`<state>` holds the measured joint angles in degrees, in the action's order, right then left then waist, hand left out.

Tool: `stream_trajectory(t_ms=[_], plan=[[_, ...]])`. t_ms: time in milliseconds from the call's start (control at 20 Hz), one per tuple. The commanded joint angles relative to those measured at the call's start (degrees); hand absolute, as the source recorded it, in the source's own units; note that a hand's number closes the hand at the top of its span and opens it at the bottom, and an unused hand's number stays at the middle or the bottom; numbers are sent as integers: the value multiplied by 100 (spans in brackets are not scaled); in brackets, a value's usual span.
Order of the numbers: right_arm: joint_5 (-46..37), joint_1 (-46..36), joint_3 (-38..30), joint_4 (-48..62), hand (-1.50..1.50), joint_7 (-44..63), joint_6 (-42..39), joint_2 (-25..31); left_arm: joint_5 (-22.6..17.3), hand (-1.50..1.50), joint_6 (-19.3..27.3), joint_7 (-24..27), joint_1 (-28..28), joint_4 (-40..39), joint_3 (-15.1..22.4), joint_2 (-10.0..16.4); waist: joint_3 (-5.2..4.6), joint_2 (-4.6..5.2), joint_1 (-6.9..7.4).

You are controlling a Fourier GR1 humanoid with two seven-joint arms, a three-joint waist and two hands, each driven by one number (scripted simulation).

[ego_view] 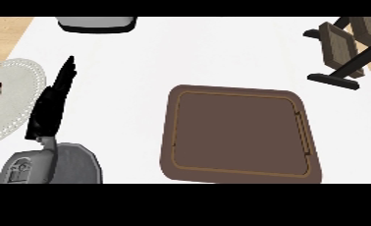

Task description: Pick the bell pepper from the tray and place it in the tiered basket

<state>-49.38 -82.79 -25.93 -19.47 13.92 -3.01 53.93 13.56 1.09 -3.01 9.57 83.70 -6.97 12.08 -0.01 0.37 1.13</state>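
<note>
Far left: pale plate (13, 97), cut by frame edge. Beside it: left hand (52, 104) resting open, fingers straight & upright, holding nothing. Centre-right: brown tray (168, 136) flat on white bench (145, 63), bare inside; bell pepper nowhere in view, whereabouts not determinable. Top right: tiered basket (339, 45), well apart from tray. Right hand out of view. Est. handling: light, hollow, waxy-slick; best taken round widest part of body, not stem.
</note>
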Motion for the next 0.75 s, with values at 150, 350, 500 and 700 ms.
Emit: stream_trajectory(t_ms=[150, 350, 500, 700], plan=[[476, -24, -535, 132, -150, 529, -695, 926, 147, 0, 190, 172, -184, -38, 28, -99, 2, -27, -88], [733, 358, -713, 46, -150, 320, -1548, 1642, -221, 0, -212, -82, -169, 135, -227, 192, 4, -76, -174], [1028, 844, -989, 16, -150, -123, -1797, 2037, 7, 0, 16, -205, -128, 182, -53, 6, 9, -67, -193], [1472, 1451, -1401, -13, -150, -546, -2046, 2323, 112, 0, 182, -44, 72, -132, -31, -104, 7, -50, -230]])
